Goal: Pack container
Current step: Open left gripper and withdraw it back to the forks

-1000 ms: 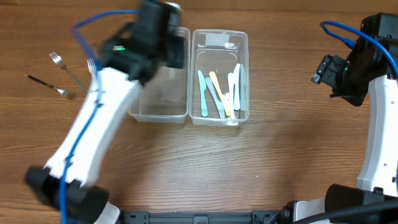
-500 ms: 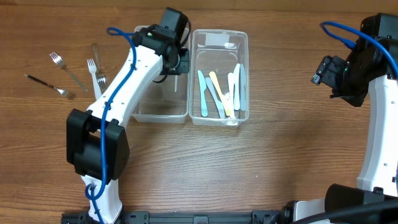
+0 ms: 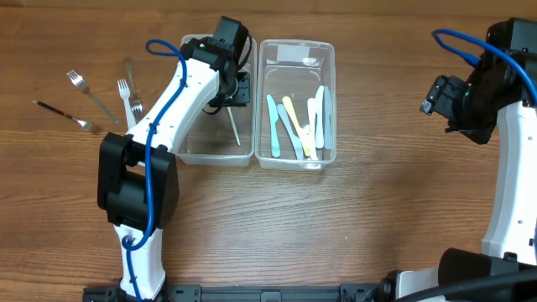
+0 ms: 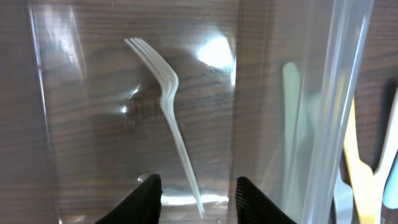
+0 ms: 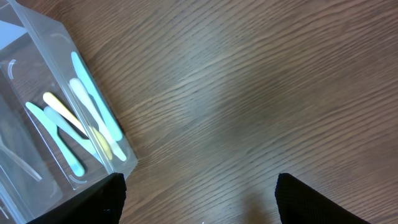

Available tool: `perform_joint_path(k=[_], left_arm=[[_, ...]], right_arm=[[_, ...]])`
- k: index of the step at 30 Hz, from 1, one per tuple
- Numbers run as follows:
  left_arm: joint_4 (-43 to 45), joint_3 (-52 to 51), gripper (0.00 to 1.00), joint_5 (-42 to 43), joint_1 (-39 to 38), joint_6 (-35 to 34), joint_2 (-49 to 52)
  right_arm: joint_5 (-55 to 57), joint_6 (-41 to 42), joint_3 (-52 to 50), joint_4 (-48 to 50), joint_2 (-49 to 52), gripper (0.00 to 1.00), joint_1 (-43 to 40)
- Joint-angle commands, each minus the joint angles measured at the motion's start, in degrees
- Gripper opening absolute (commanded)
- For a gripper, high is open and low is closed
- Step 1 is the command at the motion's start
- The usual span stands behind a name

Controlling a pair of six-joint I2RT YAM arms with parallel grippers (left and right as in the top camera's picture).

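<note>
Container (image 3: 201, 144) holding clear fork (image 4: 170, 107), more forks (image 3: 123, 87) lying nearby

Looking past my left gripper (image 4: 198, 186), fingers partly open. A clear fork (image 4: 171, 118) lies flat in the see-through container (image 4: 81, 155), tines pointing away, handle end between the fingers without touching them. Blurry pastel utensils (image 4: 360, 168) show through the wall on the right.
</note>
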Motion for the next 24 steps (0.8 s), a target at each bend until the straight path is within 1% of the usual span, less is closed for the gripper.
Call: perform_joint_path(k=[1, 4, 5, 7, 10, 12, 15, 16, 18, 21, 24], left_arm=[[-1.86, 4.35, 0.41, -2.34, 1.22, 1.38, -2.64], [-5.79, 9.81, 0.42, -6.99, 3.74, 1.31, -7.28], [-6.8, 11.08, 0.44, -7.87, 4.94, 1.31, -8.87], [-8.26, 12.61, 0.54, -9.11, 8.07, 0.22, -12.04], [-10.01, 12.72, 0.54, -9.22, 15.04, -3.3, -15.98], [-12.41, 12.7, 0.72, -9.18, 20.92, -7.5, -16.65], [-15.12, 11.93, 0.74, -7.8, 29.2, -11.78, -15.74], [-15.19, 11.34, 0.77, -6.99, 31.65, -12.41, -15.26], [-14.93, 9.38, 0.86, -5.53, 36.57, -14.95, -13.75], [-13.09, 5.68, 0.87, -2.47, 41.97, -16.85, -11.13], [-10.8, 2.29, 0.86, -1.31, 45.11, -16.87, -8.39]], right_arm=[[-0.28, -0.17, 0.11, 0.35, -0.59, 0.8, -0.02], [-0.28, -0.2, 0.11, 0.37, -0.59, 0.81, -0.02], [-0.26, -0.2, 0.11, 0.42, -0.59, 0.81, -0.02], [-0.26, -0.2, 0.13, 0.44, -0.59, 0.82, -0.02], [-0.26, -0.22, 0.11, 0.55, -0.59, 0.82, -0.02], [-0.26, -0.22, 0.11, 0.63, -0.59, 0.83, -0.02], [-0.26, -0.39, 0.11, 0.61, -0.59, 0.83, -0.02], [-0.28, -0.39, 0.11, 0.59, -0.59, 0.83, -0.02], [-0.28, -0.39, 0.11, 0.57, -0.59, 0.83, -0.02], [-0.28, -0.39, 0.11, 0.55, -0.59, 0.83, -0.02], [-0.28, -0.42, 0.11, 0.55, -0.59, 0.83, -0.02]])
